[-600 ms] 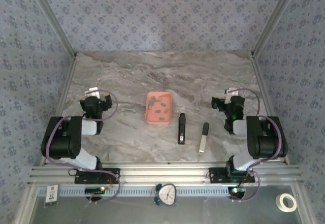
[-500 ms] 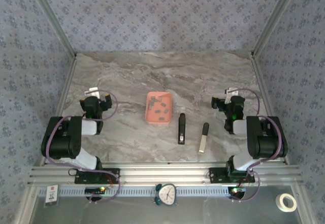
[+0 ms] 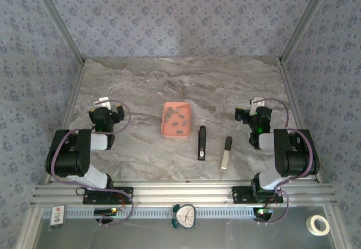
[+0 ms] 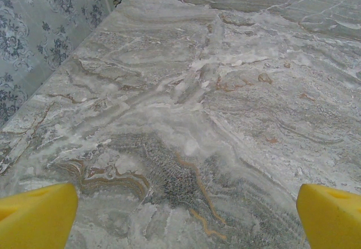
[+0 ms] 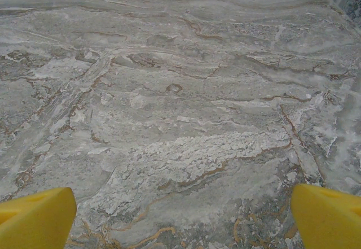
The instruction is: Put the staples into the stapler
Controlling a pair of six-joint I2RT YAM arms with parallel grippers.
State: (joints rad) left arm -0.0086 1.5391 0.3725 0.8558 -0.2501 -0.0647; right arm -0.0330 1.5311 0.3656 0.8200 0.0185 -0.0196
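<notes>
Near the middle of the marble table lies a black stapler point(image 3: 201, 143), pointing away from the arms. Several small grey staples point(image 3: 179, 122) lie in a salmon-pink tray point(image 3: 166, 129) just to its left. My left gripper point(image 3: 109, 108) rests folded back at the left side, far from the tray. My right gripper point(image 3: 251, 109) rests at the right side, well apart from the stapler. In the left wrist view the gripper point(image 4: 186, 218) stands open, yellow fingertips point(image 4: 36, 215) wide over bare marble. The right wrist view shows that gripper point(image 5: 183, 218) open too, with nothing between its fingertips point(image 5: 330, 218).
A second long piece point(image 3: 226, 152), black at its far end and pale at the near end, lies right of the stapler. Patterned walls with metal posts enclose the table on three sides. On the near rail sit a small clock point(image 3: 185, 215) and a tape roll point(image 3: 320, 224).
</notes>
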